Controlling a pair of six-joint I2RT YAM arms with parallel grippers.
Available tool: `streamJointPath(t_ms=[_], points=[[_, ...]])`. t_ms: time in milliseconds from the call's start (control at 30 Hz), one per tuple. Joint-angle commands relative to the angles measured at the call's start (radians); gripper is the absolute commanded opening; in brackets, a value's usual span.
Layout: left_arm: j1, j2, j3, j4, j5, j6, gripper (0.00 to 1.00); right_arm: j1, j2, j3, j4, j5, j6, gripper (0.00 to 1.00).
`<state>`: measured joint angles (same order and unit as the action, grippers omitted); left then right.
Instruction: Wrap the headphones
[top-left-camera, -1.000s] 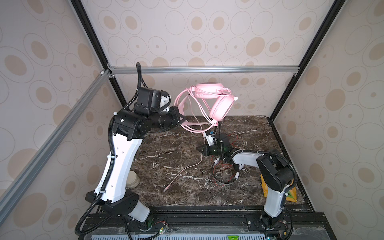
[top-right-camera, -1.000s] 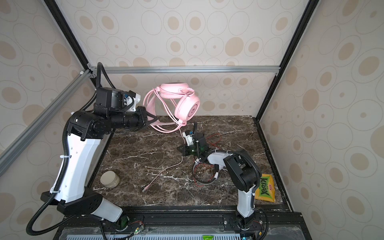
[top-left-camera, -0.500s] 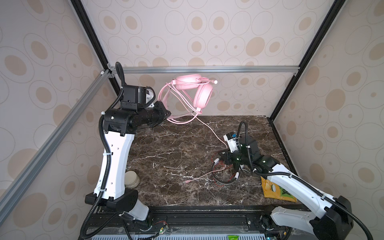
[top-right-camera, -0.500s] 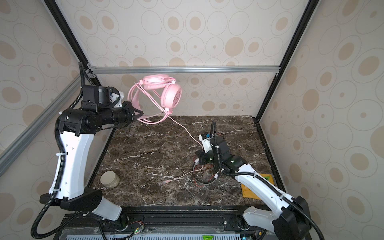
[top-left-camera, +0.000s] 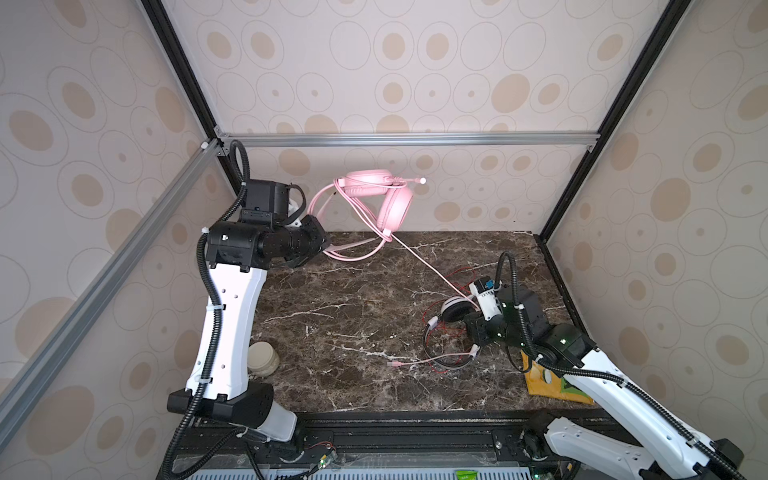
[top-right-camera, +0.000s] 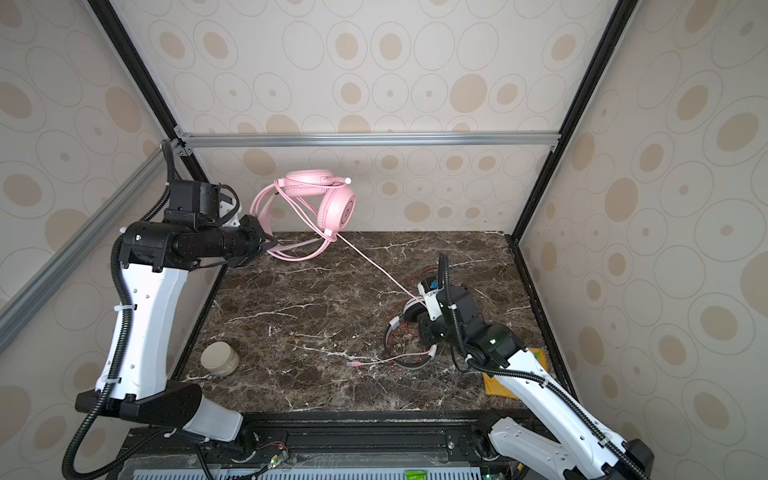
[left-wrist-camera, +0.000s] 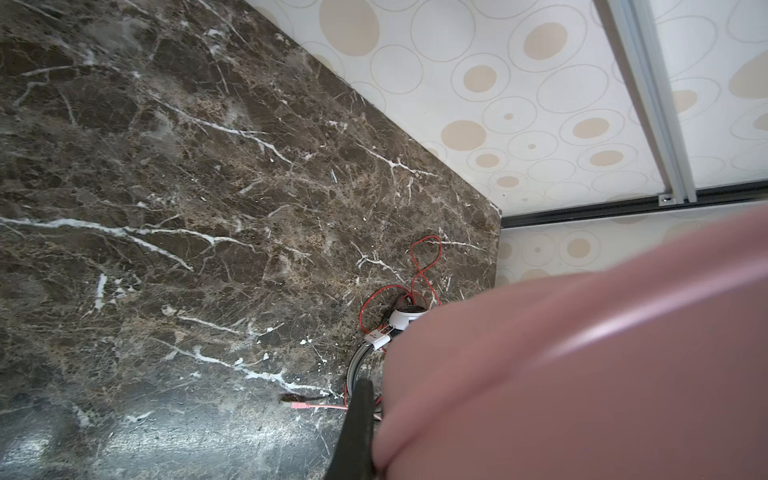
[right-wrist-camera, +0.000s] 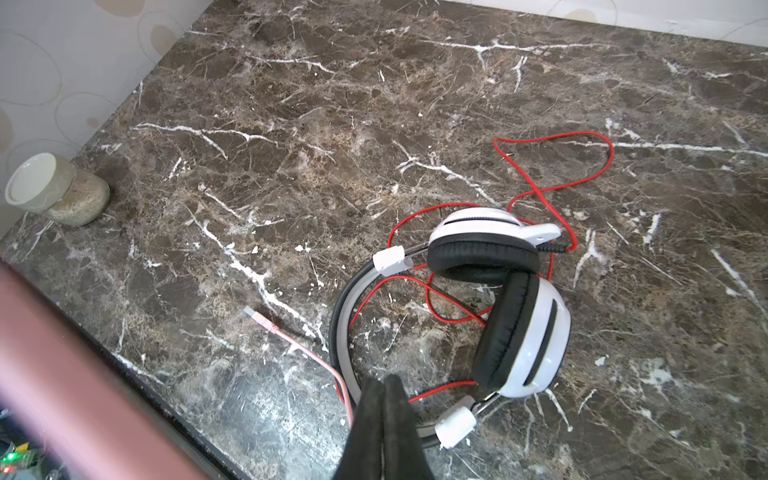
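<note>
1. The pink headset (top-left-camera: 390, 208) is held aloft over the back-left of the table (top-left-camera: 340, 316) by the closed left hand (top-left-camera: 322, 245).
2. Its pink cable (top-left-camera: 432, 268) is pinched taut by the closed right hand (right-wrist-camera: 381, 386), high over the white headset (top-left-camera: 455, 309).
3. A slipped cable, or a snag on the red cable (right-wrist-camera: 552, 137), could be caused by further pulling.

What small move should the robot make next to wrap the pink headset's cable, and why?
Probably swing the right gripper, jaws shut on the pink cable, up around the pink headset for a loop: the left gripper holds it raised, and the cable's tail lies unwound.
</note>
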<state>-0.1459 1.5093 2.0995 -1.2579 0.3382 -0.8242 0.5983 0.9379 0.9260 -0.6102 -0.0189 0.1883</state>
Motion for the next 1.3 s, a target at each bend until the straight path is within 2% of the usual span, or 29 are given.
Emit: streamJointPath(t_ms=[0, 367, 567, 700, 800, 967, 1033, 1067, 1133, 1200, 1267], points=[[0.019, -0.049, 0.001, 0.089, -0.069, -0.068, 0.0, 0.046, -0.021, 0.025, -0.09, -0.012, -0.027, 0.0], [0.02, 0.035, 0.057, 0.045, -0.287, -0.155, 0.0, 0.376, 0.092, 0.224, -0.269, 0.11, -0.09, 0.0], [-0.001, 0.062, 0.056, 0.001, -0.456, -0.151, 0.0, 0.583, 0.228, 0.461, -0.41, 0.315, -0.145, 0.0], [-0.09, 0.045, -0.026, 0.025, -0.608, -0.145, 0.0, 0.674, 0.335, 0.661, -0.5, 0.435, -0.197, 0.0], [-0.16, 0.004, -0.146, 0.076, -0.692, -0.149, 0.0, 0.715, 0.419, 0.805, -0.564, 0.575, -0.235, 0.0], [-0.247, -0.031, -0.279, 0.093, -0.804, -0.14, 0.0, 0.746, 0.523, 0.943, -0.566, 0.971, -0.363, 0.0], [-0.273, -0.037, -0.312, 0.086, -0.839, -0.126, 0.0, 0.749, 0.535, 0.941, -0.448, 1.129, -0.482, 0.0], [-0.281, -0.04, -0.33, 0.081, -0.852, -0.12, 0.0, 0.75, 0.528, 0.917, -0.336, 1.199, -0.592, 0.0], [-0.285, -0.053, -0.366, 0.083, -0.858, -0.1, 0.0, 0.751, 0.491, 0.818, 0.025, 1.279, -0.875, 0.0], [-0.287, -0.076, -0.412, 0.109, -0.851, -0.064, 0.0, 0.75, 0.446, 0.67, 0.569, 1.289, -1.291, 0.0], [-0.287, -0.101, -0.453, 0.141, -0.836, -0.032, 0.0, 0.746, 0.452, 0.617, 0.901, 1.275, -1.572, 0.05]])
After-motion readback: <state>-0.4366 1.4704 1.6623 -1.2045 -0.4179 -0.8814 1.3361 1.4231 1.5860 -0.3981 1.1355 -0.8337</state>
